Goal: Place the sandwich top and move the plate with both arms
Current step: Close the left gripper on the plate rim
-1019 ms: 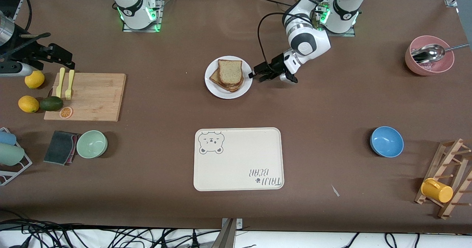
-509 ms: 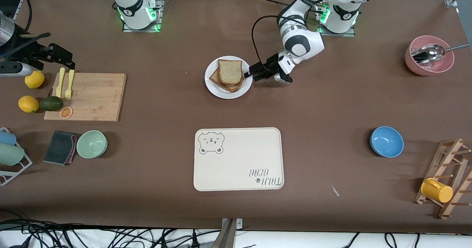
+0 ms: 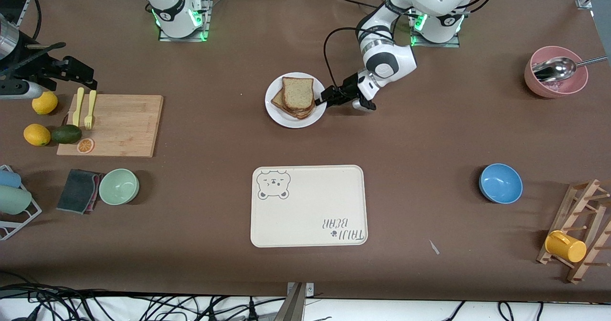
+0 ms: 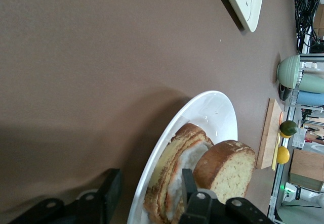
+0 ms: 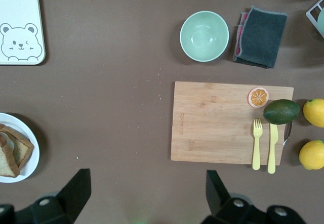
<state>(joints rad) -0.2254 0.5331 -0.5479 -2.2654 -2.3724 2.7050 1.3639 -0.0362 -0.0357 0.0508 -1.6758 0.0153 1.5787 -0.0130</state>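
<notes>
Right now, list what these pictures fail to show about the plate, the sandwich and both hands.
- Sandwich filling: in the front view the sandwich top covers it; the left wrist view shows only a pale layer edge-on.
- Left hand: whether it touches the plate rim; its black fingers are cut off by the left wrist view's edge.
- Right hand: partly outside the front view; only the open fingertips show in the right wrist view.

The sandwich top (image 3: 298,93) covers most of the slices stacked under it, so the filling shows only as a pale edge in the left wrist view. The left gripper (image 4: 147,196) straddles the plate (image 4: 212,114) rim, one finger (image 4: 109,193) outside it, the other inside (contact cannot be told). The right gripper (image 5: 147,193) is cut off by the picture's edge.
</notes>
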